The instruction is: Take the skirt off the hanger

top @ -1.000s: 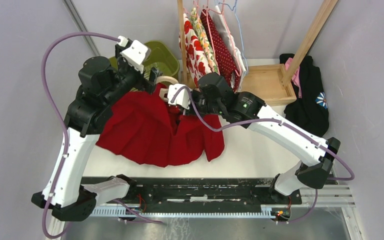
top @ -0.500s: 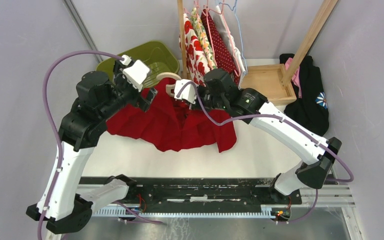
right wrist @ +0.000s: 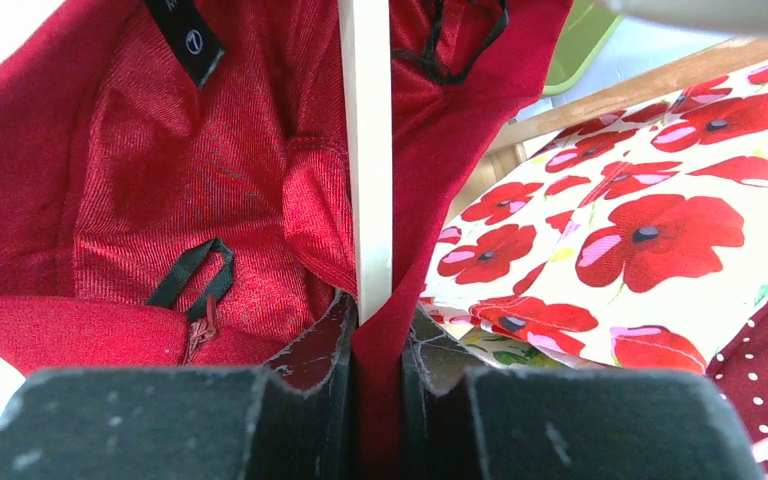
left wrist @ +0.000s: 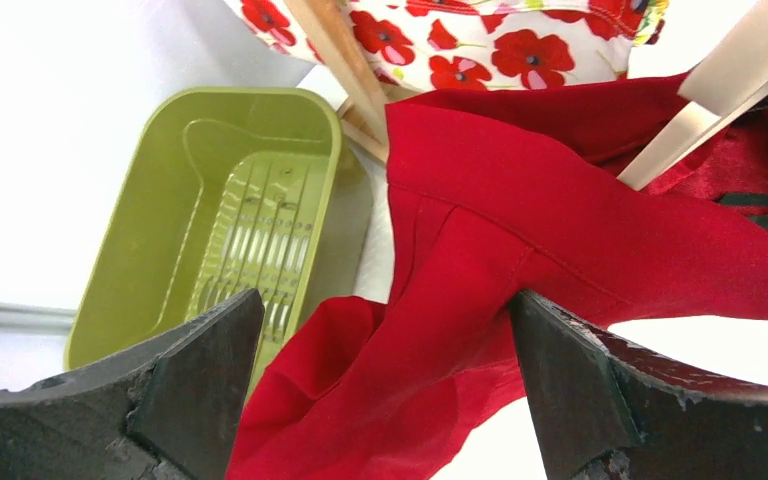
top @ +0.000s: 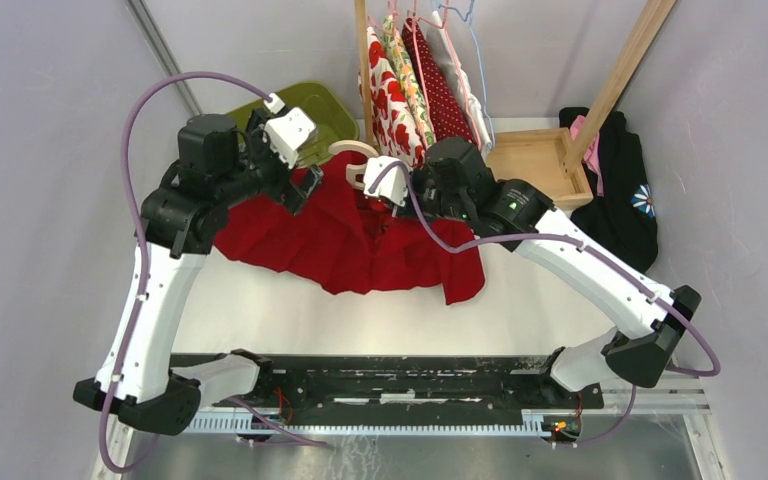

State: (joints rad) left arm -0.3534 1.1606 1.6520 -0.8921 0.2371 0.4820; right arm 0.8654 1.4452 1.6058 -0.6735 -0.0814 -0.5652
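The skirt [top: 360,250] is held up over the counter [top: 520,300], its waistband and the hanger [right wrist: 365,150] bar clamped tight in the right tool [right wrist: 375,345], while a fold just ahead is straddled, ungripped, by the wide-spread left tool [left wrist: 385,300].

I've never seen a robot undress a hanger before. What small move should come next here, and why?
Probably the left gripper should close on the red skirt. It is open, with a fold of the skirt showing between its jaws, while the right gripper is shut on the white hanger, fabric pinched along with it. A firm left grip would likely let the skirt be pulled off.
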